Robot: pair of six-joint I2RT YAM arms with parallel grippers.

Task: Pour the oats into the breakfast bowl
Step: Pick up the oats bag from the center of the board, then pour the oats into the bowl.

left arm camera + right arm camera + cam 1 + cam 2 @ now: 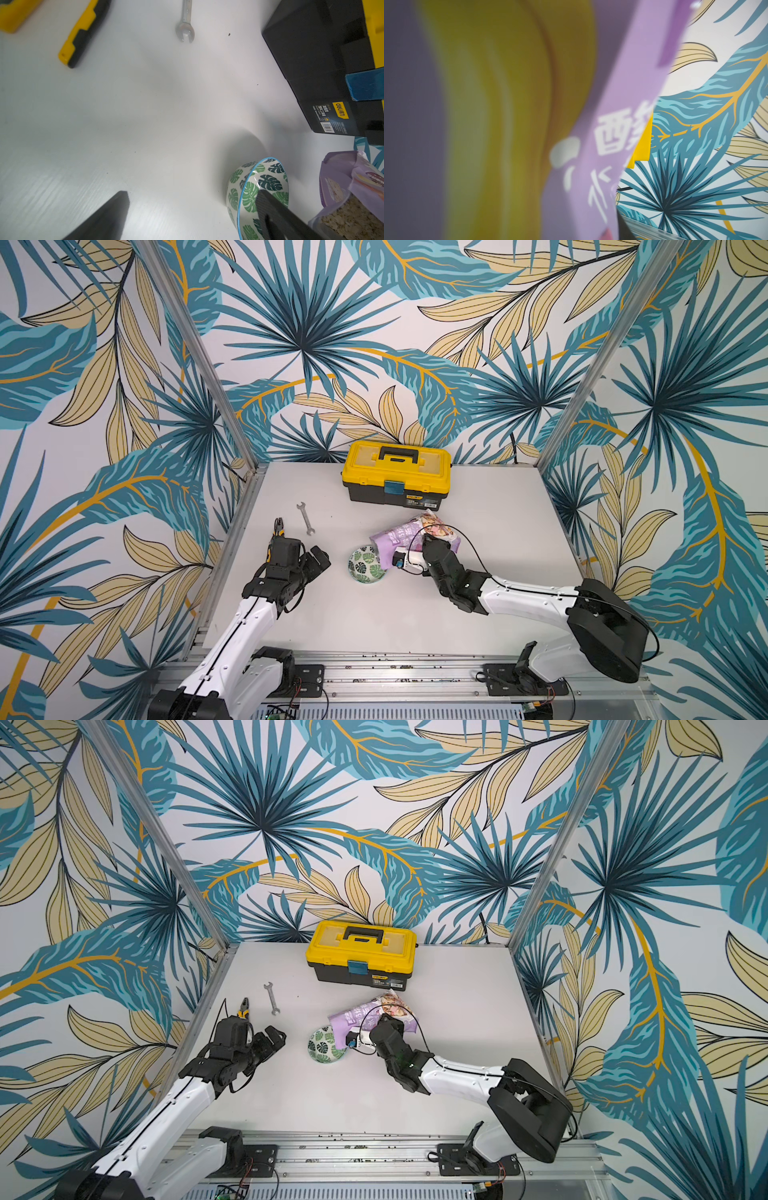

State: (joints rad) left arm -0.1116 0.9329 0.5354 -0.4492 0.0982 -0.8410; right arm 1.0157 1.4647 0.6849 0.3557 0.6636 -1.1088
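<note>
The right gripper (433, 540) pinches the lilac pouch (397, 536) around its middle and holds it tilted. The end printed with food photos points up toward the yellow toolbox (397, 475), and the plain purple end dips over the rim of the breakfast bowl (365, 567). In the right wrist view the pouch (612, 124) fills most of the frame, too blurred to show the jaws. The left wrist view shows pale tan oats (349, 216) inside the pouch, just beside the bowl (259, 187), whose green monstera pattern shows inside and out.

The left gripper (316, 562) is spread wide with nothing between its fingers (278, 214). In both top views it sits near the bowl on the side away from the pouch — apart from it.

Farther out on the white table (374, 614), a steel open-end wrench (305, 518) lies beyond the left gripper, with yellow-and-black pliers (278, 527) just beside it. The closed toolbox stands at the back edge.
</note>
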